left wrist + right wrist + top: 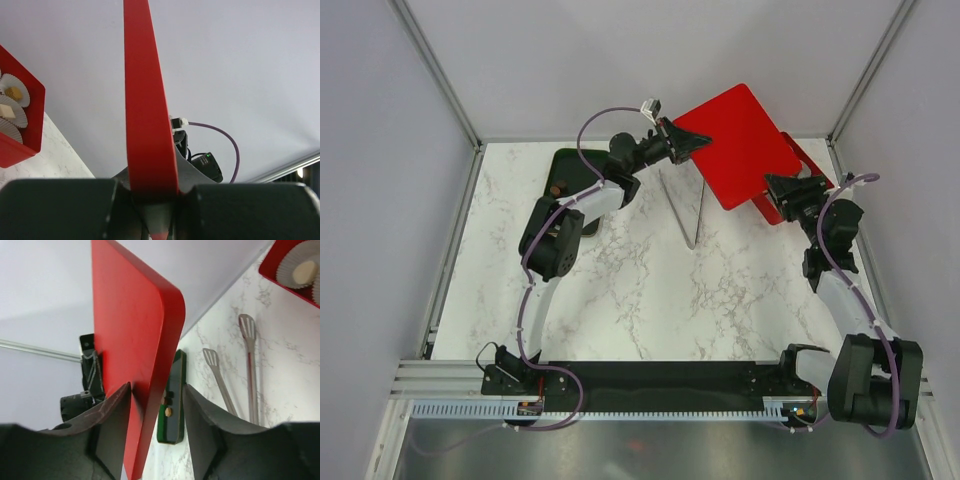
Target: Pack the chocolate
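Observation:
A red lid (745, 140) hangs tilted in the air over the back right. My left gripper (692, 143) is shut on its left edge, which shows red between the fingers in the left wrist view (152, 192). My right gripper (790, 192) straddles the lid's right corner (156, 387): the lid lies against the left finger and a gap shows at the right finger. The red box (808, 158) stands below, with cream chocolate (14, 93) in white paper cups (304, 271). Brown chocolate (168, 411) lies on a dark green tray (570, 165).
Thin metal tongs (697, 205) lie on the marble table between the tray and the box, also in the right wrist view (249, 370). White walls and metal frame posts close in the back and sides.

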You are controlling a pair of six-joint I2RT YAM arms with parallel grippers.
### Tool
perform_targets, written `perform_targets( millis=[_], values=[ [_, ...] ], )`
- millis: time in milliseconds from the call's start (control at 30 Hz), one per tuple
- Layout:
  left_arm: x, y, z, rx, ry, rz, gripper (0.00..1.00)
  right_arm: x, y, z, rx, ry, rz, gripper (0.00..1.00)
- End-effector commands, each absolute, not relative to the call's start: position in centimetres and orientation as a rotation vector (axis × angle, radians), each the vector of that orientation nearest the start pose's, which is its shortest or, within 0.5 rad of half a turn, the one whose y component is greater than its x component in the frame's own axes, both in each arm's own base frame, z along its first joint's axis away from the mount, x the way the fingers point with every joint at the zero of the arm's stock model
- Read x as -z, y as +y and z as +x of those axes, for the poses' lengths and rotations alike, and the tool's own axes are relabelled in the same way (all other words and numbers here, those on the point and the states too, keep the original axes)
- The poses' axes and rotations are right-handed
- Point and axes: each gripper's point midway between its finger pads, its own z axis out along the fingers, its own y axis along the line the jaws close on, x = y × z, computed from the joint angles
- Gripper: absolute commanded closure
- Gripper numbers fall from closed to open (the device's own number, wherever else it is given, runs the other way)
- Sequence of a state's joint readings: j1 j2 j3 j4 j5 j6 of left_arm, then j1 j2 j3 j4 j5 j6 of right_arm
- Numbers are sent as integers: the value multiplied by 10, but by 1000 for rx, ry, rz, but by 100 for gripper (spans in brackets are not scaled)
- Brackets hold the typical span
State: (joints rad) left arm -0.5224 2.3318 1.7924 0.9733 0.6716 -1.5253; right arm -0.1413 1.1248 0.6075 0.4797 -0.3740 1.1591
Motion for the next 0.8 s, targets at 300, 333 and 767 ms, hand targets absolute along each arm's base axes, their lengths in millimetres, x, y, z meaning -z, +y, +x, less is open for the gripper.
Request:
perform_targets(
  millis=[300,333,767],
  values=[
    [-283,-437,457,2075,1611,-28,89,-317,56,389,-1280,1274,613,93],
    [-282,-436,457,2076,1612,-25,82,-322,57,391,-1303,1253,607,99],
    [-245,-401,446,1959,1764,-23,41,-338,4,455,-1359,1222,588,100]
  ],
)
